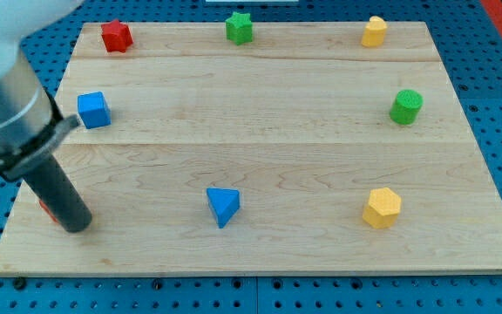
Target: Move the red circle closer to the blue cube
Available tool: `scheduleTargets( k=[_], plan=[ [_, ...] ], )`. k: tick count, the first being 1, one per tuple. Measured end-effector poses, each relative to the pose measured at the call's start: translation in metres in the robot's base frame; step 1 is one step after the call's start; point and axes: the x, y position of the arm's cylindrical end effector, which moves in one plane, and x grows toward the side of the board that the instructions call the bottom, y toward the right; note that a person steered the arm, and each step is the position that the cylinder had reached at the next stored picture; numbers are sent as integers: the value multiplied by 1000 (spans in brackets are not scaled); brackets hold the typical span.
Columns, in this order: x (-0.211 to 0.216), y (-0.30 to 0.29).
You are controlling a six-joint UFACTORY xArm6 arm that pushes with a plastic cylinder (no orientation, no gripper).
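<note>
The blue cube [93, 110] sits near the board's left edge, above the middle. My tip [78, 227] rests on the board at the lower left. A small sliver of a red block [47, 210], likely the red circle, shows just left of the rod and is mostly hidden behind it. The tip touches or nearly touches that red block. The blue cube lies well above the tip.
A red star-like block [116, 36] at the top left, a green star [240, 28] at top centre, a yellow block [374, 31] at top right. A green cylinder [405, 106] at right, a yellow hexagon [382, 208] at lower right, a blue triangle [223, 207] at bottom centre.
</note>
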Motion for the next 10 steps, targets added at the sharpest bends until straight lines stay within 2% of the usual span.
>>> scheduleTargets(
  k=[1, 2, 4, 6, 7, 9, 10],
  plan=[
    [-15, -4],
    [-3, -4],
    [-4, -81],
    [-58, -33],
    [-65, -35],
    [-24, -16],
    [-36, -4]
  ],
)
